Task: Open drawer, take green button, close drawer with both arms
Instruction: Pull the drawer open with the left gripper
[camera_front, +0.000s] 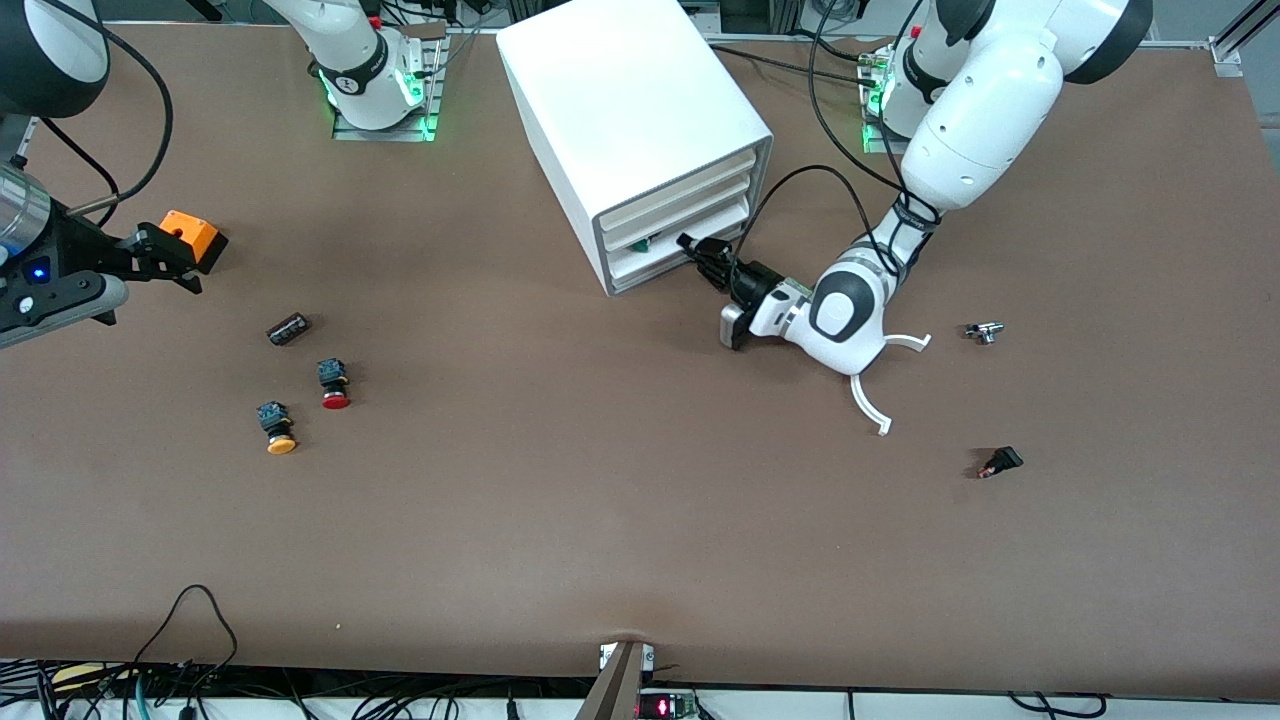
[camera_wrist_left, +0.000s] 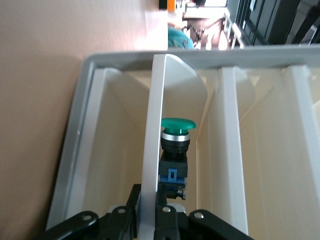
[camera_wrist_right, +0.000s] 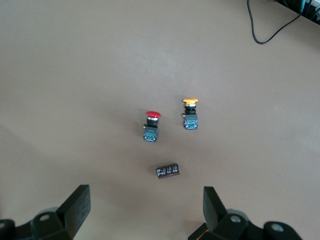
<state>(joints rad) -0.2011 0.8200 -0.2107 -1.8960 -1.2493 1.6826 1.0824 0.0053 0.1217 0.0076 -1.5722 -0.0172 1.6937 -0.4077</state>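
We count two loose buttons, red-capped (camera_front: 334, 384) and yellow-capped (camera_front: 277, 426). The left gripper (camera_front: 700, 252) pinches the smooth drawer (camera_wrist_left: 150, 165) front; inside lies one green button (camera_wrist_left: 176, 150), seemingly untouched. The right gripper (camera_wrist_right: 142, 207) hovers spread.

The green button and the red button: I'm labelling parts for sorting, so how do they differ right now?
The green button has a green cap; the red button has a red one. The green button sits inside the part-open drawer of the cabinet, right by the left gripper; the red button lies out on the table toward the right arm's end, beside the yellow button. Both share a round cap on a dark blue-black body.
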